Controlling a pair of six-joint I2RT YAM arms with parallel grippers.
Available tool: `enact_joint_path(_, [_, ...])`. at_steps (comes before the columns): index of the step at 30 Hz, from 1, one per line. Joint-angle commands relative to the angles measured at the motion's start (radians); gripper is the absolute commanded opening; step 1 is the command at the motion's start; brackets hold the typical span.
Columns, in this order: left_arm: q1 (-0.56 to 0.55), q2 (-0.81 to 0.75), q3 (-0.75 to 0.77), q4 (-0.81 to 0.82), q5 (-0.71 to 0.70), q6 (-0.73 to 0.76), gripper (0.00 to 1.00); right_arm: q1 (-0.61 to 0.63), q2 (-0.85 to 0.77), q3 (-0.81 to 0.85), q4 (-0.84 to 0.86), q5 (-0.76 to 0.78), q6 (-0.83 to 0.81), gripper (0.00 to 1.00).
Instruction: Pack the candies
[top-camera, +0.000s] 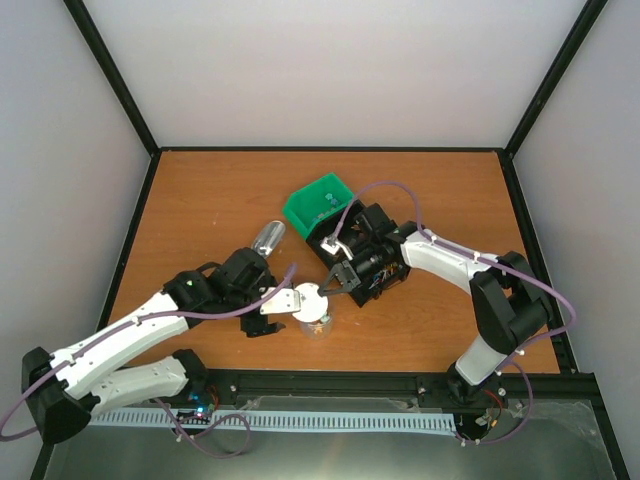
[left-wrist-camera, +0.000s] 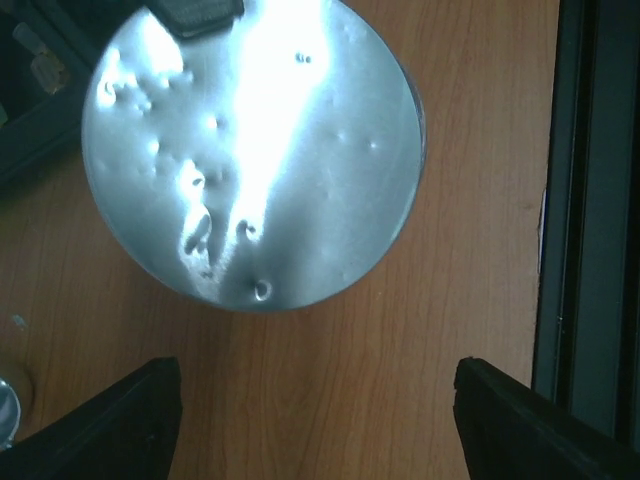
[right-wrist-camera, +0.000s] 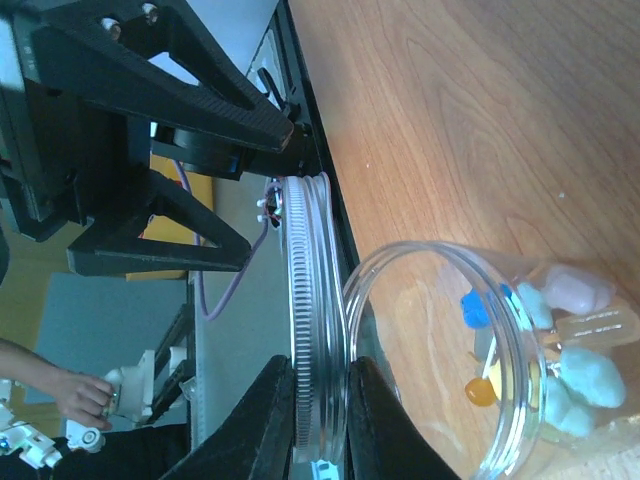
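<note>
1. Tabletop (top-camera: 220, 200): orange-brown wood that carries every item below.

2. Bin (top-camera: 300, 212): green, at mid-table, just behind my right hand. A few specks lie inside, too small to identify.

3. Spare jar (top-camera: 268, 237): clear, lying on its side beside my left arm. I cannot tell its contents.

4. Jar (right-wrist-camera: 430, 247): clear and wide-mouthed, standing near the front edge between my two hands. Its mouth is not closed.

5. Lid (left-wrist-camera: 250, 150): a silver disc with a ribbed edge. It is held at the jar's mouth, touching or nearly touching the rim, but tilted rather than seated flat.

6. Right hand (right-wrist-camera: 320, 365): fingers pressed onto the lid's edge, one on each face, pinching it.

7. Left hand (left-wrist-camera: 316, 362): fingers spread wide and holding nothing. It hovers just beside the lid, over bare wood.

8. Candies (right-wrist-camera: 585, 375): pale blue, pink, bright blue and orange pieces, heaped at the bottom of the jar. None show loose on the tabletop.

Status, by my estimate:
- Filling looks done or close to it.
- What remains is to lay the lid flat on the rim and turn it tight.
- My free left hand is likely needed to steady the jar during that turn.
- If the specks in the bin are candies, those are left too.
</note>
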Motion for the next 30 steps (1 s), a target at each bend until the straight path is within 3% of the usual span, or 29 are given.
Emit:
enact_joint_path(1, [-0.049,0.029,-0.004,0.073,-0.032,-0.035,0.76,0.001,-0.006,-0.044,0.068,-0.028,0.065,0.03])
enact_joint_path(10, [-0.094,0.098,-0.010,0.151,-0.097,-0.076,0.69,-0.008,0.012,-0.049,0.050,0.000,0.048,0.03])
enact_joint_path(22, [-0.131,0.132,-0.035,0.231,-0.120,-0.099,0.67,-0.030,-0.007,-0.057,0.010,0.032,0.016,0.10])
enact_joint_path(30, [-0.130,0.120,-0.025,0.206,-0.141,-0.103,0.64,-0.030,-0.024,-0.097,0.069,-0.024,0.068,0.03])
